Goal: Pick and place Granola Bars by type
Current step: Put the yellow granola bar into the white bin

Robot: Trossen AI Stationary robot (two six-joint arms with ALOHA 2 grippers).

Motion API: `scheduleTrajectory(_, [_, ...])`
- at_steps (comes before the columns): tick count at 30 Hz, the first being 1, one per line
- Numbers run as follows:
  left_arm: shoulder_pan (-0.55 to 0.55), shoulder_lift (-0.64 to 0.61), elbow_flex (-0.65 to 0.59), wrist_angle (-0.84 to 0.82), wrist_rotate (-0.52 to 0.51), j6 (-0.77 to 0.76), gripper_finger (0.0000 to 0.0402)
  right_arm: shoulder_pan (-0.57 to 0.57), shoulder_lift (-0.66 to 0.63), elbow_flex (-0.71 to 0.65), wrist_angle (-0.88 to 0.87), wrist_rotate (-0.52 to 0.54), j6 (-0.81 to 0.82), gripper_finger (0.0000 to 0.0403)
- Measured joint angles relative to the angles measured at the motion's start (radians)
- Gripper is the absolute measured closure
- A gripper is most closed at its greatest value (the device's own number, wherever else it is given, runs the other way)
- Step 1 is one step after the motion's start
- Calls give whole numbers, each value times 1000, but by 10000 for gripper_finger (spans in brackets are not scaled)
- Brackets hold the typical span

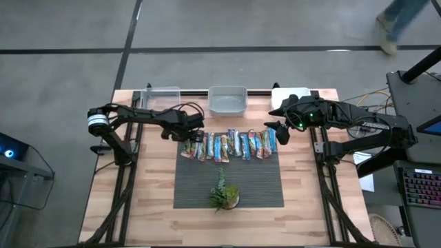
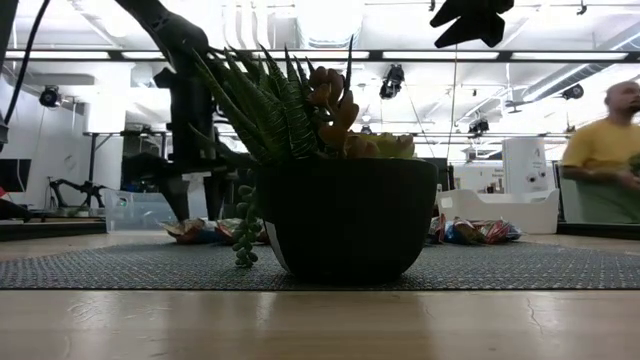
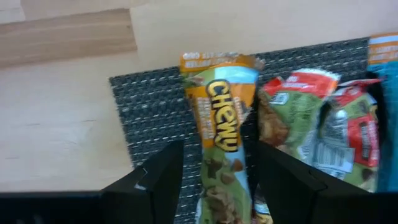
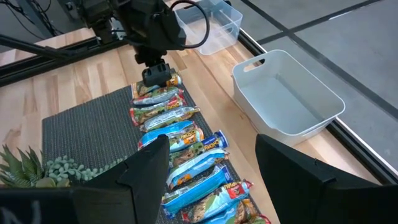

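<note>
Granola Bars [image 1: 231, 145], slim rectangular, in shiny blue, red, orange and white wrappers, lay side by side in a row along the far edge of a dark woven mat [image 1: 227, 186] on the wooden tabletop [image 1: 151, 207]. Left end effector [image 3: 214, 171]: directly above the row's outermost bar, an orange-and-green "Chewy" wrapper [image 3: 221, 124]; fingers spread, one on either side of it, nothing gripped yet. Neighbouring red-and-green bar [image 3: 298, 118] just beside the far finger, touching or nearly touching the target. Right end effector [image 4: 211, 168]: raised above the opposite end of the row, fingers apart, empty, waiting. Clear plastic bin [image 1: 164, 95], grey bin [image 1: 227, 100] and white bin [image 1: 289, 95] at the tabletop's far edge; small green succulent in a dark pot [image 1: 224, 196] near the mat's close edge.

Likely risks: far finger landing on the neighbouring wrapper and dragging or pinching two bars together, because of the tight packing; slick foil slipping out under a shallow or off-centre pinch; bar crushed by too hard a squeeze; wrong bin chosen, since similar wrappers differ only in colour.
</note>
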Motion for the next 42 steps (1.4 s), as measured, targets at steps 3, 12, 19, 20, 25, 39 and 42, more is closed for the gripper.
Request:
scheduleTrajectory(3, [0, 0, -2, -1, 0, 0, 223, 0, 0, 0, 0, 0, 0, 175])
scheduleTrajectory(12, [2, 0, -3, -1, 0, 1, 223, 0, 0, 0, 1, 2, 0, 175])
scheduleTrajectory(19, [3, 0, -4, -1, 0, 1, 225, 0, 0, 0, 1, 2, 0, 175])
scheduleTrajectory(20, [3, 0, -5, -1, 0, 1, 229, 0, 0, 0, 1, 2, 0, 175])
scheduleTrajectory(25, [4, 0, -15, -1, 23, 2, 266, 0, 0, 0, 1, 2, 0, 175])
scheduleTrajectory(39, [4, 0, -15, 6, 41, 8, 376, 0, 0, 0, 2, 2, 0, 175])
scheduleTrajectory(42, [4, 0, -15, 6, 41, 8, 377, 0, 0, 0, 2, 2, 0, 175])
